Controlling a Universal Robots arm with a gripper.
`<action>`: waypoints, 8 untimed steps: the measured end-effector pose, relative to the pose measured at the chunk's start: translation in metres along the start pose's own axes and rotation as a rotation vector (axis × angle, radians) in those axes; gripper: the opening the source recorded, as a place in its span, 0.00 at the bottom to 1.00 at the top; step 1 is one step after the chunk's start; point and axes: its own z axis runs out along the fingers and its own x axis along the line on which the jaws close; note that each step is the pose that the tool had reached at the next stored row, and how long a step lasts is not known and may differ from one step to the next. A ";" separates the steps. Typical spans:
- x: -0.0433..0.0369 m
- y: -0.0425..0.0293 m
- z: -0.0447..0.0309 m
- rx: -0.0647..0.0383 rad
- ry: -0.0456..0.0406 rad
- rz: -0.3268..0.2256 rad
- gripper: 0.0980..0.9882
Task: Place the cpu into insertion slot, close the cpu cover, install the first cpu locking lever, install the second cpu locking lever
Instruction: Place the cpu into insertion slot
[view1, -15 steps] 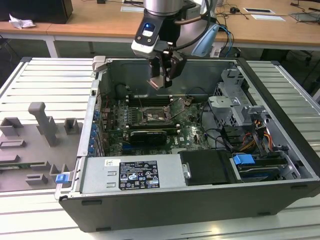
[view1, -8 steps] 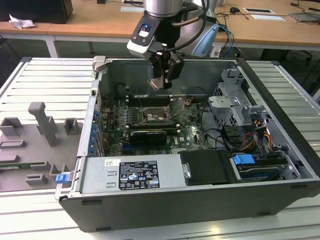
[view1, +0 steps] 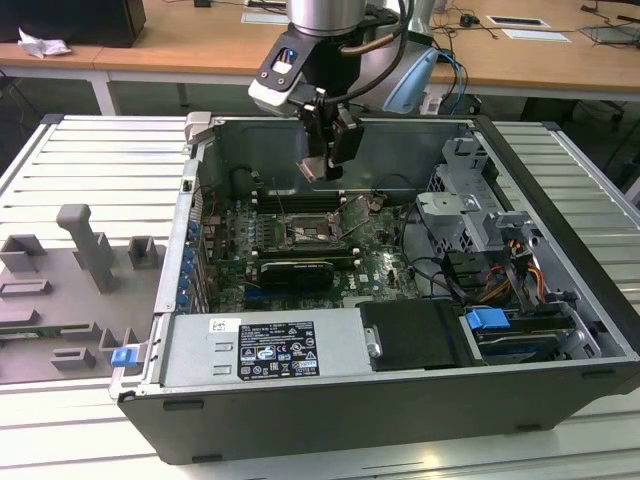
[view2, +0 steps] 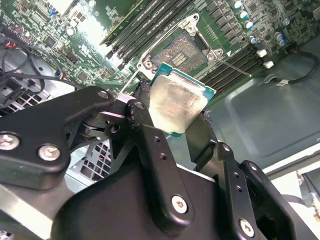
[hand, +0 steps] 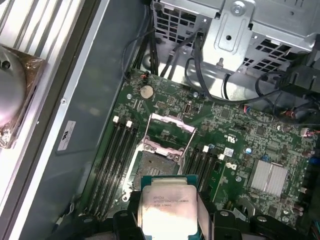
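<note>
The cpu (hand: 167, 210), a small flat square with a silvery top, is up in the air over the bare slot (hand: 155, 167). The cpu cover (hand: 172, 125) stands open.

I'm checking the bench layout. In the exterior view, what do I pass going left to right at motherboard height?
grey fixture blocks → case's left wall → gripper holding the cpu → metal drive cage → case's right wall
</note>
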 end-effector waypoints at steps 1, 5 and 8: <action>0.0000 0.0000 0.0001 0.000 -0.0006 0.007 0.48; 0.0000 0.0000 0.0006 -0.001 -0.0029 0.033 0.48; 0.0000 -0.0002 0.0017 -0.002 -0.0092 0.103 0.48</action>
